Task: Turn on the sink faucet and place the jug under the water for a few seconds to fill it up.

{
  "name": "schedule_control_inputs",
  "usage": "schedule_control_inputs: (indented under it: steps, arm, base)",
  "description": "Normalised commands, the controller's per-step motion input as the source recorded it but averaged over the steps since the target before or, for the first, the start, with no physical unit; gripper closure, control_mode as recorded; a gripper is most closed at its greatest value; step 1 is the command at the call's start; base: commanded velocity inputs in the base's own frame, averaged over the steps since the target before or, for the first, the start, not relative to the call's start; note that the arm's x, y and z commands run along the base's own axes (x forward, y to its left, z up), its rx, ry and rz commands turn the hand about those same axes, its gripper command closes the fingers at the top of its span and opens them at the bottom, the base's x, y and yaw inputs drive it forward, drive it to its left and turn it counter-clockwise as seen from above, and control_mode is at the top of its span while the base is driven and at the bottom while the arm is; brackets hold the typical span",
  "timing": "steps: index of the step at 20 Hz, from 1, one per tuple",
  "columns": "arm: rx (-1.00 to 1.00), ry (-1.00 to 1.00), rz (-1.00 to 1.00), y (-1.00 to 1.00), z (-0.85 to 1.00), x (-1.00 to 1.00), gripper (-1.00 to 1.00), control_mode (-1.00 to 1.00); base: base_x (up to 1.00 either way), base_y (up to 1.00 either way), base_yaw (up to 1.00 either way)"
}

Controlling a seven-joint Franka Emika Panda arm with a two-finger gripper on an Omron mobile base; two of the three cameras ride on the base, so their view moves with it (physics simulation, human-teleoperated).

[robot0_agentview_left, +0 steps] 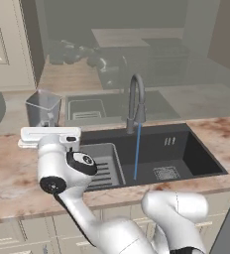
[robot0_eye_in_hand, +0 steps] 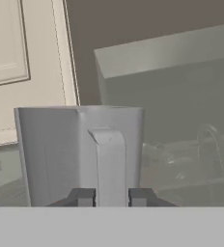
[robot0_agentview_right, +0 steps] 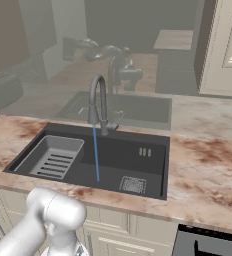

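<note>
My claw point(robot0_eye_in_hand: 111, 197) clamps the jug's handle; water already runs.

The jug point(robot0_agentview_left: 42, 108) stands on the tabletop point(robot0_agentview_left: 13, 168) left of the sink point(robot0_agentview_left: 186, 149), well apart from the blue water point(robot0_agentview_left: 137, 151) falling from the faucet point(robot0_agentview_left: 135, 101). My fingertips point(robot0_eye_in_hand: 85, 197) pinch only the thin handle, so I judge the jug could swing or twist loose when I lift it. Carrying it right, it might clip the sink's rim or the faucet, and once filled, the added weight may tip it out of my grip.
</note>
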Motion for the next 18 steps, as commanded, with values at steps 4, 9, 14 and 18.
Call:
schedule_control_inputs:
  steps: [4,9,14,18]
  arm:
    - [0.00,0.00,0.04,-0.86,0.90,0.00,1.00,-1.00]
    - [0.00,-0.02,0.09,-0.99,0.59,0.00,1.00,-1.00]
    - [0.00,-0.06,0.13,-1.00,0.20,0.00,1.00,-1.00]
    - [0.00,-0.06,0.19,-1.00,0.08,0.00,1.00,-1.00]
  base:
    - [0.00,0.00,0.00]
    - [0.00,0.00,0.00]
    - [0.00,0.00,0.00]
    - [0.00,0.00,0.00]
